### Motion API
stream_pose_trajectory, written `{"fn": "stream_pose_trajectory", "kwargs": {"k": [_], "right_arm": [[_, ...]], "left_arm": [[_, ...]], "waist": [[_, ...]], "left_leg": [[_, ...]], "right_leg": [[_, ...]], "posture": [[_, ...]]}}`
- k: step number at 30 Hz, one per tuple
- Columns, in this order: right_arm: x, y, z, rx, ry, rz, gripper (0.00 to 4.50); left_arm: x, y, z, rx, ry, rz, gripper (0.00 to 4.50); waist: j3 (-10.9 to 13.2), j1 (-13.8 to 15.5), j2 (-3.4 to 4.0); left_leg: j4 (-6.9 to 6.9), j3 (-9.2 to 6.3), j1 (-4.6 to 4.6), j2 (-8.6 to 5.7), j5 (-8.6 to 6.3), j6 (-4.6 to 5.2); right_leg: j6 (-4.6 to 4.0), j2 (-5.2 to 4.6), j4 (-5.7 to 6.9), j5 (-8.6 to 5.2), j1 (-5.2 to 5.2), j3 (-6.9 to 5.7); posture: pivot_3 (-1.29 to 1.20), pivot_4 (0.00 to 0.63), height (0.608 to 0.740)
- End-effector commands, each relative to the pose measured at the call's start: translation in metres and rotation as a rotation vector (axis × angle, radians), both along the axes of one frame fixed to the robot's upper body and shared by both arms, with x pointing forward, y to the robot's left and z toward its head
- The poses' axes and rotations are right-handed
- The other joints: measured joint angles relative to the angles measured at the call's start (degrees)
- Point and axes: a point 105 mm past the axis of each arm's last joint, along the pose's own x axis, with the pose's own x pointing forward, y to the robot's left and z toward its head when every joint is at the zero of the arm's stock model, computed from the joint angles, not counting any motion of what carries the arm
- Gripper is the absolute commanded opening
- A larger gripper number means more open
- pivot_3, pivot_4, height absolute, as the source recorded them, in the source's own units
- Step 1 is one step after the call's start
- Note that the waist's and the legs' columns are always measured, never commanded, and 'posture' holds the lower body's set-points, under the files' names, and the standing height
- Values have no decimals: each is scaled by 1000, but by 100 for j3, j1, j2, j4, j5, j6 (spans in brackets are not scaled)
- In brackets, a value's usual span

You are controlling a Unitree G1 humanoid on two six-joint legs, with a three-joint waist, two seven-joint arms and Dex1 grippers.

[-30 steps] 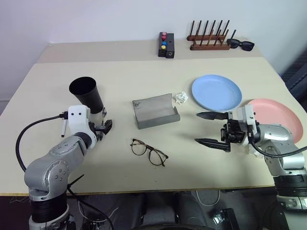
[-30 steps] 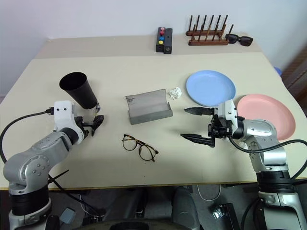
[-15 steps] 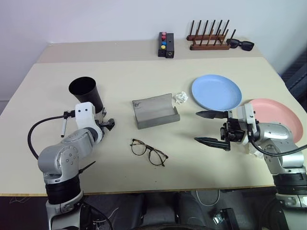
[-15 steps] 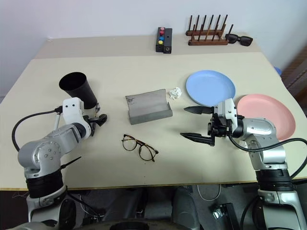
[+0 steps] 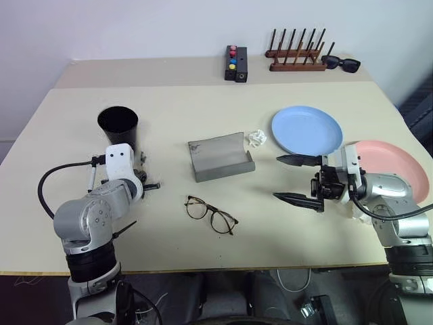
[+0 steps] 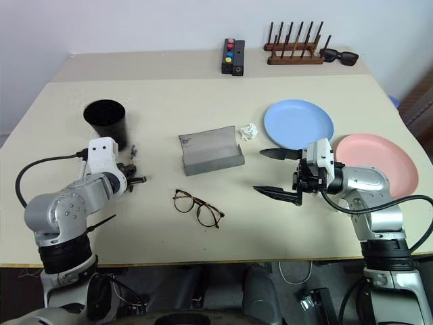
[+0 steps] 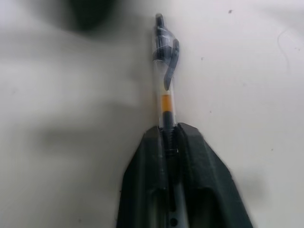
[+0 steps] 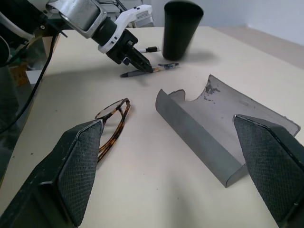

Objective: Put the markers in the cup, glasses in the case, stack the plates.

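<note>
Fingers of the left gripper (image 7: 170,142) are pinched on a clear-bodied marker (image 7: 165,83) with a dark clip, which lies low on the tabletop (image 5: 203,108) just beside the upright black cup (image 5: 118,127); fingers of the right gripper (image 5: 295,179) stand spread wide and hold nothing, pointing toward the middle of the tabletop. Largest of the things there are the two plates, the light blue plate (image 5: 306,131) and the salmon pink plate (image 5: 392,162), lying side by side and unstacked near the right gripper. Next comes the grey case (image 5: 220,156), open, at the centre. In front of it, apart from it, lie the glasses (image 5: 210,213). A second marker (image 5: 90,175), white-bodied, lies beside the left arm. Along the far edge stand a black button box (image 5: 235,63), a wooden rack (image 5: 295,58) and black sunglasses (image 5: 340,63)
</note>
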Motion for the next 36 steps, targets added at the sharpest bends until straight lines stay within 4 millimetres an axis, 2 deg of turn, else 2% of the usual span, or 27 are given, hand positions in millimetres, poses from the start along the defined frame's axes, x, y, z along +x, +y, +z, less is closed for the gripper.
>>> {"fn": "stream_pose_trajectory", "kwargs": {"k": [1,8,14,18,24,36], "right_arm": [[-3,2,9,15,-40,11,4500],[-1,3,10,15,-39,8,4500],[2,6,11,21,-42,12,4500],[2,5,15,22,-40,5,4500],[-4,1,20,5,-17,5,4500],[5,-3,23,-5,-10,-20,4500]], "left_arm": [[-2,1,14,-6,-41,-7,106],[-8,5,17,-15,-36,-10,106],[-9,-2,18,-16,-50,-31,106],[-9,-6,27,-12,-109,-68,106],[-19,-12,32,17,-145,-148,106],[-28,-16,25,25,-132,-139,106]], "waist": [[1,-3,-1],[2,-4,-3],[2,-2,-3],[2,-3,-3],[2,-4,-3],[2,-2,-4]], "left_leg": [[0,0,0,1,0,0],[0,0,0,0,0,0],[1,0,-1,0,0,-1],[0,0,-1,0,1,-1],[-1,0,-1,1,1,-1],[0,0,-2,0,1,-1]], "right_leg": [[0,1,0,0,0,0],[0,1,0,0,-1,0],[0,1,0,0,0,0],[0,1,0,0,0,0],[0,0,0,0,-2,1],[0,0,0,0,0,0]], "posture": [[0,150,740],[0,150,740],[0,150,740],[0,150,740],[0,150,740],[0,150,740]]}}
